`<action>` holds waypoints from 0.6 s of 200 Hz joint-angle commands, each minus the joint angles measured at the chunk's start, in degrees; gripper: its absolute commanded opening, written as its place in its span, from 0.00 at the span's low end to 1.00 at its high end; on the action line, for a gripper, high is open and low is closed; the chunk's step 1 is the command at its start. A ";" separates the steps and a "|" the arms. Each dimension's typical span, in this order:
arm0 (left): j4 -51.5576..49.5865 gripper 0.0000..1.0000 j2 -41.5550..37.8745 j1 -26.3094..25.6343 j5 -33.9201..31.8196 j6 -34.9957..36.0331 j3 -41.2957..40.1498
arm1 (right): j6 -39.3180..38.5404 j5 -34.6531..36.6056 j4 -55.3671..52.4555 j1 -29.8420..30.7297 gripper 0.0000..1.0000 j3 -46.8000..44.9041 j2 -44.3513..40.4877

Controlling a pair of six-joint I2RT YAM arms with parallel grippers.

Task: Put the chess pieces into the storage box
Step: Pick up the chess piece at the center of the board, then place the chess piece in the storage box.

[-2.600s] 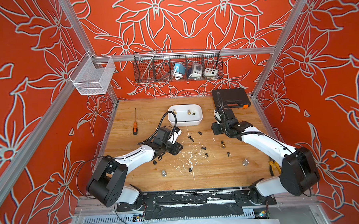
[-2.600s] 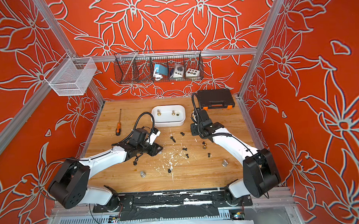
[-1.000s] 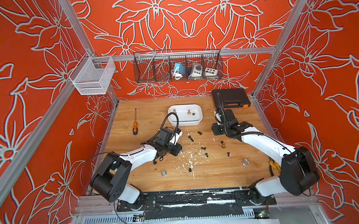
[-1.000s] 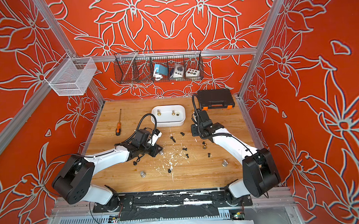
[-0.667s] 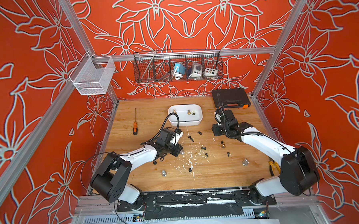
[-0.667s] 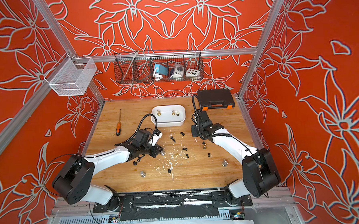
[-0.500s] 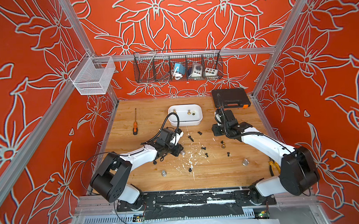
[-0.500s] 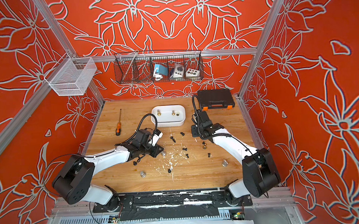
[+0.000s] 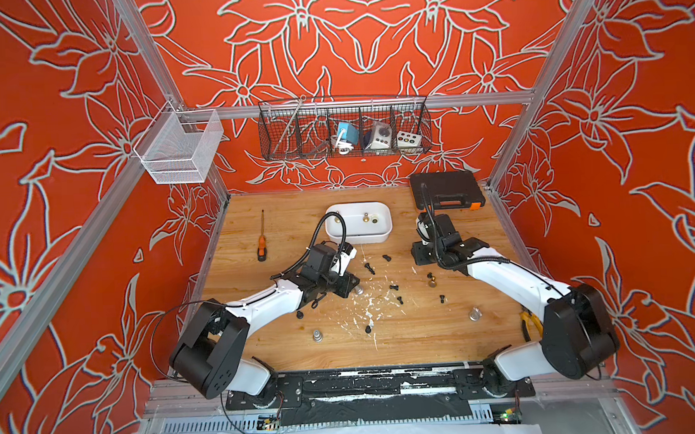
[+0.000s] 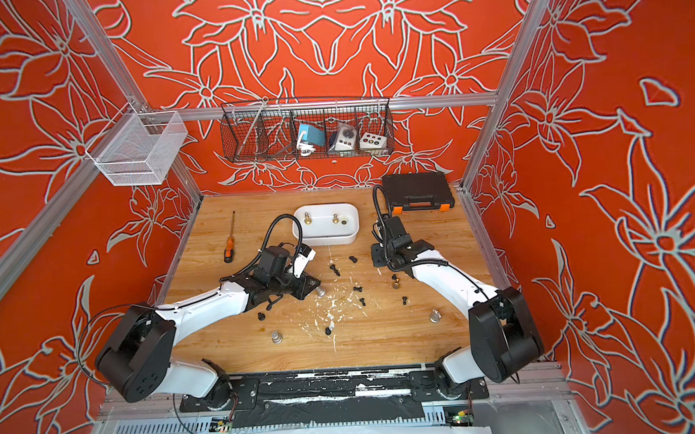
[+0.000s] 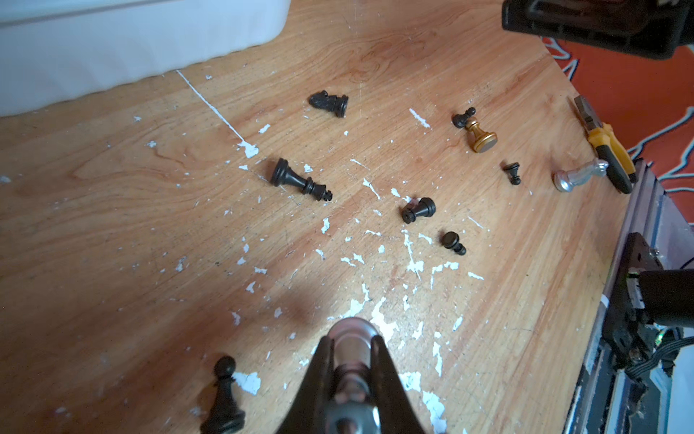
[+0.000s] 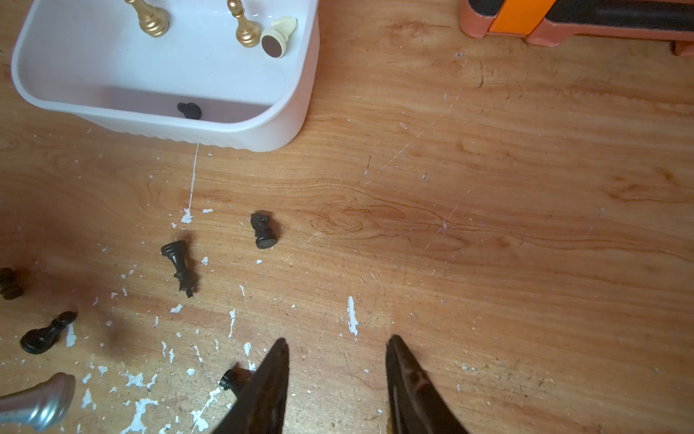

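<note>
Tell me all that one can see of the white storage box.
The storage box is a shallow white tub, plastic by its look, with rounded corners and a ribbed outer wall. It stands open on the wooden table. Inside are two gold pieces, apparently upright, a cream piece on its side, and a black piece lying down.

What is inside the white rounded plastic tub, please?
The tub holds two upright gold metal chess pieces, a toppled cream piece and a small black piece against its wall. In a top view the left arm's black cable hides part.
</note>
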 commanded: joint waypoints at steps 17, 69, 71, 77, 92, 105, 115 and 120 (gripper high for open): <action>1.03 0.18 -1.32 -0.13 0.15 -0.06 3.05 | 0.50 0.11 0.50 -0.42 0.45 -1.39 -2.25; 1.09 0.18 2.28 1.97 0.11 1.92 11.10 | 0.42 0.68 0.11 -0.53 0.45 -1.80 -3.74; 1.16 0.18 2.57 2.12 0.15 1.95 11.52 | 0.42 0.64 0.14 -0.56 0.45 -1.83 -3.78; 1.26 0.18 3.37 2.43 0.13 2.12 12.72 | 0.33 0.70 0.07 -0.62 0.45 -1.82 -3.94; 1.35 0.18 5.81 3.64 -0.02 2.32 16.26 | 0.09 0.72 -0.06 -0.70 0.45 -2.02 -4.29; 1.57 0.18 8.19 4.59 -0.08 2.30 19.43 | -0.17 0.72 -0.31 -0.79 0.45 -2.02 -4.60; 2.20 0.18 10.09 5.44 0.01 2.35 21.70 | -0.44 0.72 -0.55 -0.90 0.45 -2.02 -4.78; 2.60 0.18 11.00 5.83 0.05 2.37 22.69 | -0.51 0.70 -0.56 -0.89 0.45 -2.02 -4.89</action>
